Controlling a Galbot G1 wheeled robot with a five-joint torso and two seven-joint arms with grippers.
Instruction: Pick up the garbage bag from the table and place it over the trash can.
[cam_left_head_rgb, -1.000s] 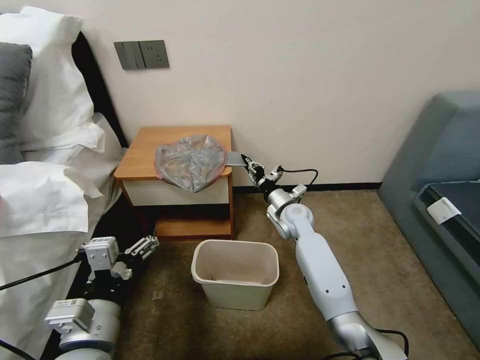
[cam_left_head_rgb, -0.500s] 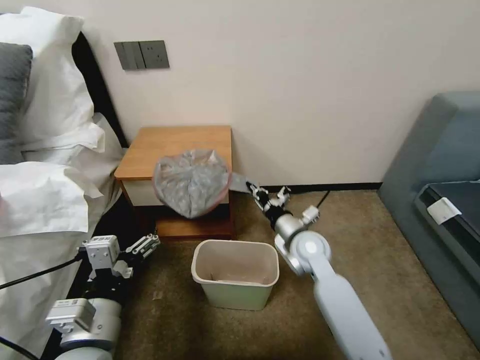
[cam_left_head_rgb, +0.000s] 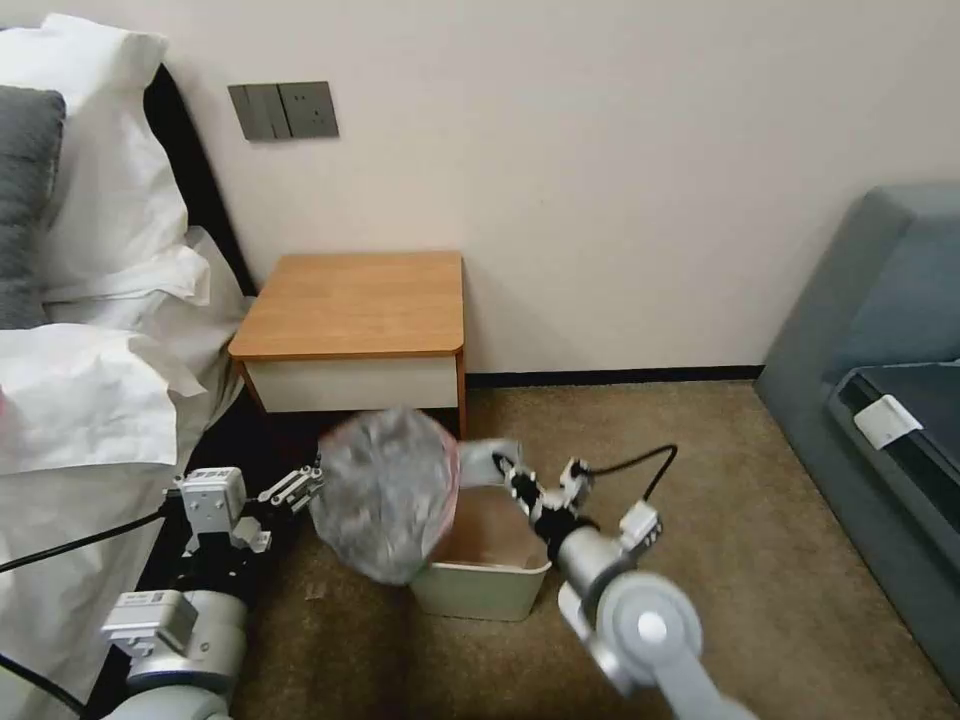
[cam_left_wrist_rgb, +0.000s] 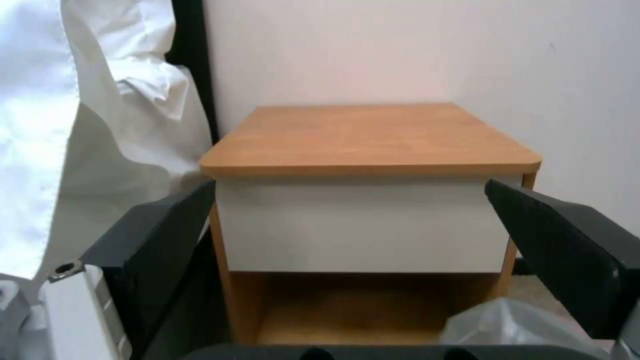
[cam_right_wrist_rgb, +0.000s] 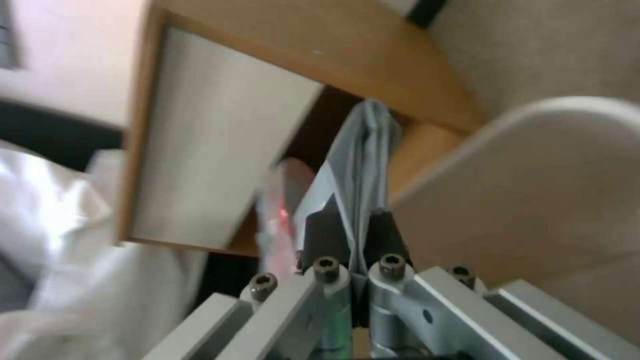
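The carry step is in hand: the right claw (cam_left_head_rgb: 512, 470) pinches a folded edge of the garbage bag (cam_left_head_rgb: 385, 492) between its pressed-together pads (cam_right_wrist_rgb: 325, 232), and the bag hangs clear of the worktop (cam_left_head_rgb: 355, 303), over the near-left part of the trash can (cam_left_head_rgb: 485, 585). The left claw (cam_left_head_rgb: 292, 490) waits spread beside the bed, just beside the bag. In my judgement the next move calls for opening the bag mouth and draping it over the can's rim, probably with both claws

Head high, wrists low
Head looks down over counter (cam_left_head_rgb: 352, 305) and bin (cam_left_head_rgb: 480, 575); both wrist views sit close, facing that counter.
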